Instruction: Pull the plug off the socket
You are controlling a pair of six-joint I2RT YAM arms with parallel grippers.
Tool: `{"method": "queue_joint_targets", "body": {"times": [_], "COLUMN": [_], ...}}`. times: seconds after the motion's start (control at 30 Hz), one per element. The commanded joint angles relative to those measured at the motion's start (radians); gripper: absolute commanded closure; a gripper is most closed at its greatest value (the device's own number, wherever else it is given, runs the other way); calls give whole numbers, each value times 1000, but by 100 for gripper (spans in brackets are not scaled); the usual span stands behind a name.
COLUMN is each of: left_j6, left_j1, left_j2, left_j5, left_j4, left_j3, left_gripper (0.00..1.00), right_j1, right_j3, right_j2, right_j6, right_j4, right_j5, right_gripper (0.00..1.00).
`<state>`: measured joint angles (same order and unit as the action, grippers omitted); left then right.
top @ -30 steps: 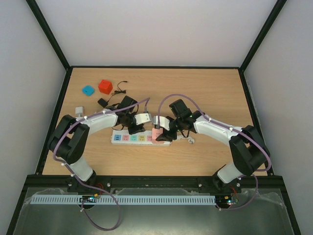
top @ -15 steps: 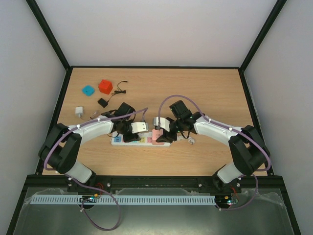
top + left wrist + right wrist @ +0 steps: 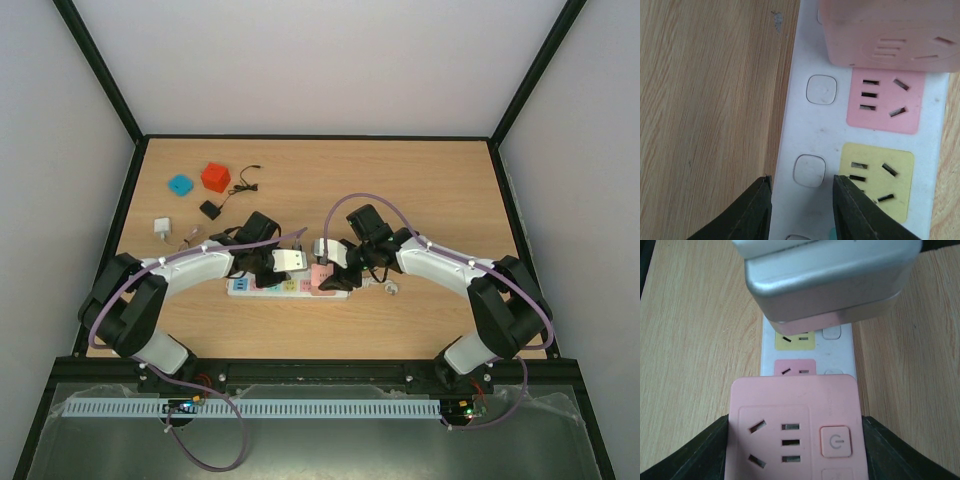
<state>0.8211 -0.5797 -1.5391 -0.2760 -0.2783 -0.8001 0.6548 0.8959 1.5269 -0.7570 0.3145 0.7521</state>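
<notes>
Top external view: the socket (image 3: 250, 284), a long white strip with pink and yellow outlet faces, lies mid-desk (image 3: 420, 180), the pink plug (image 3: 792, 445) seated at its right end, right tool (image 3: 795, 420) clenched on the plug, left tool (image 3: 801, 186) slightly parted, released, over the strip.

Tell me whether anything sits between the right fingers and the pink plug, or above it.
Nothing visible does. The fingers of the right gripper flank the pink plug directly, and nothing else covers it. The left gripper sits further along the power strip, by the yellow outlet.
</notes>
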Motion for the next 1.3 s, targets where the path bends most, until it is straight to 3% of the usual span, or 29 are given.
{"method": "queue_joint_targets", "body": {"times": [0.0,0.8,1.0,1.27], "left_j6": [32,16,15,-26], "left_j1": [-1,9,56,140], "left_j2": [-76,-103,-75,41], "left_j5": [128,94,18,-209], "left_j4": [-106,-116,-160,-238], "left_j3": [69,62,15,-122], "left_gripper": [64,64,64,46], "right_j1": [3,3,2,-15], "right_j3": [57,79,78,101], "right_j2": [-28,-66,-78,-97], "right_j6": [3,-6,-30,66], "right_j4": [0,46,80,60], "right_j5": [55,50,28,25], "right_gripper": [76,77,77,78]}}
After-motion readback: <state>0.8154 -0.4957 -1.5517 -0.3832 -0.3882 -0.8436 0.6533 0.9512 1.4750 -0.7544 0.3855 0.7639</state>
